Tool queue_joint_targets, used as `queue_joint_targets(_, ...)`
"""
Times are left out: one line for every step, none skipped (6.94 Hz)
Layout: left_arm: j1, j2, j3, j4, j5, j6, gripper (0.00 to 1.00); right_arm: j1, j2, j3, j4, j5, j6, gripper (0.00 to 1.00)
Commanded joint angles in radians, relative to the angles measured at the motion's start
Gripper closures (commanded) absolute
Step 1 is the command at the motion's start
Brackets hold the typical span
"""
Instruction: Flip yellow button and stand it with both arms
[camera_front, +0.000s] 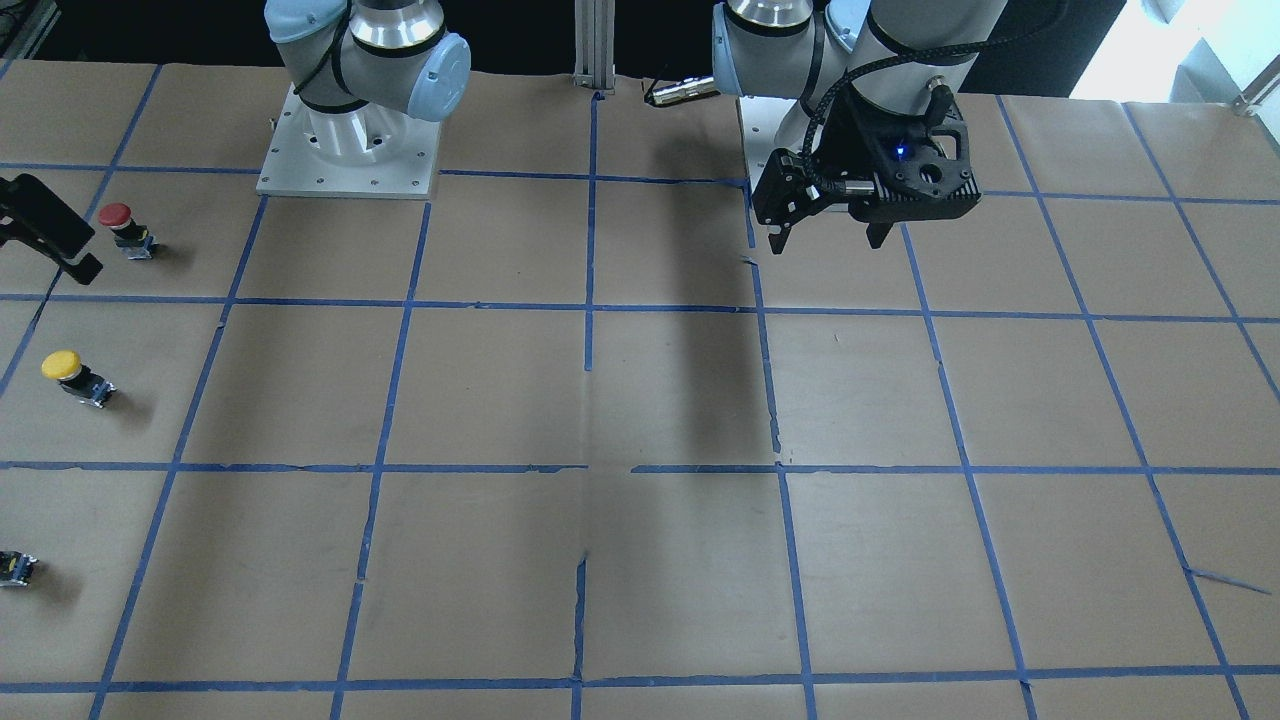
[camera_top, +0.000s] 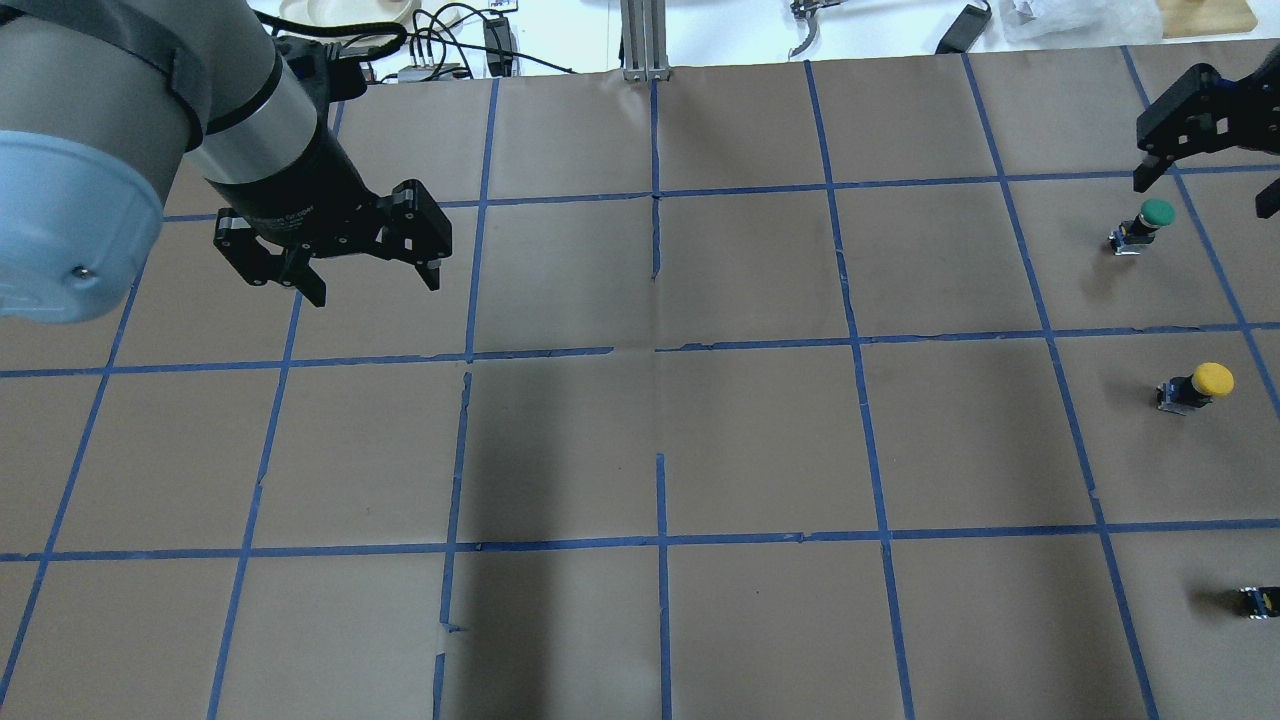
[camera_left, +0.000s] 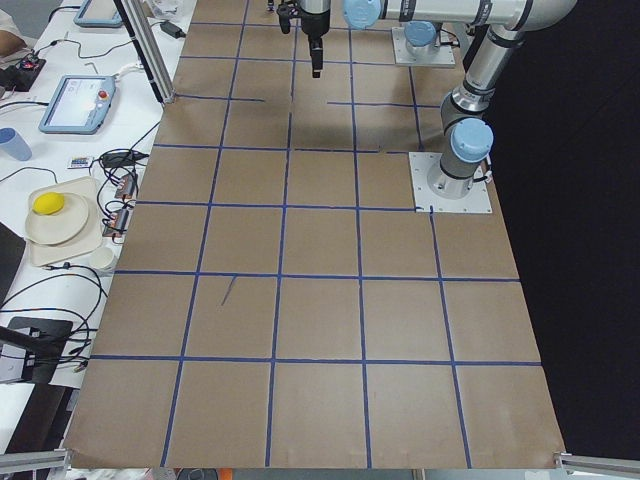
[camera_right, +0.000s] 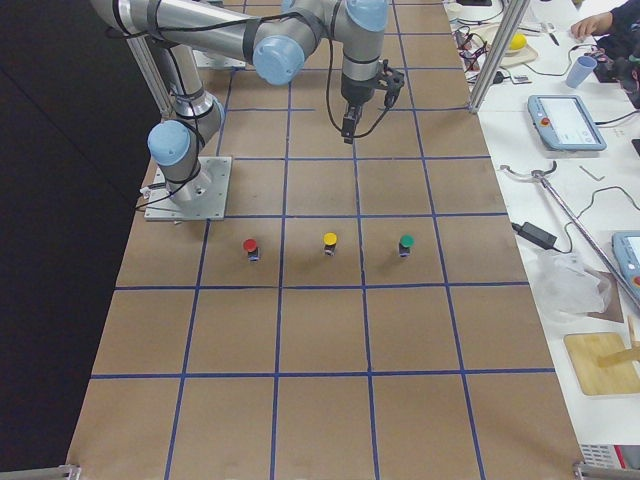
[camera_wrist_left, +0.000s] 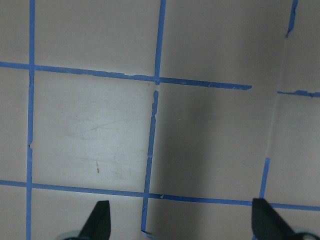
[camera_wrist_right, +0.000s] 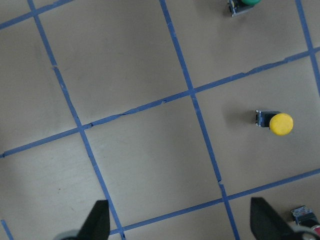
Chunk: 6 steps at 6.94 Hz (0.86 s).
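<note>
Two grippers hang above a brown, paper-covered table (camera_top: 760, 440), and neither touches anything. The right gripper (camera_top: 1205, 190) has its fingers spread wide with nothing between them. The yellow button (camera_top: 1197, 387) sits on the table well below it and off to its right; in the right wrist view it shows ahead of the fingertip on that view's right. It appears to stand on its black body, cap up. It is the middle one in a row of three, between a green button (camera_top: 1145, 225) and a red button (camera_front: 125, 228). The left gripper (camera_top: 375, 290), just as wide open and just as empty, hangs far across the table from that row.
</note>
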Motion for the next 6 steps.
queue_joint_targets(0.000,0.002,-0.001,0.000,0.001,0.000,0.00,0.135,-0.020,0.039,0.061,-0.023,0.061,0.00)
queue_joint_targets(0.000,0.002,-0.001,0.000,0.001,0.000,0.00,0.207,-0.022,0.031,0.044,-0.078,0.073,0.00)
queue_joint_targets(0.000,0.002,-0.001,0.000,0.001,0.000,0.00,0.290,-0.020,0.031,0.008,-0.095,0.085,0.00)
queue_joint_targets(0.000,0.002,-0.001,0.000,0.001,0.002,0.00,0.336,-0.025,0.030,0.020,-0.102,0.082,0.00)
queue_joint_targets(0.000,0.002,-0.001,0.000,0.001,0.002,0.00,0.333,-0.031,0.028,0.053,-0.093,0.076,0.00)
queue_joint_targets(0.000,0.002,-0.001,0.000,0.001,0.002,0.00,0.333,-0.069,0.040,0.070,-0.083,0.082,0.00)
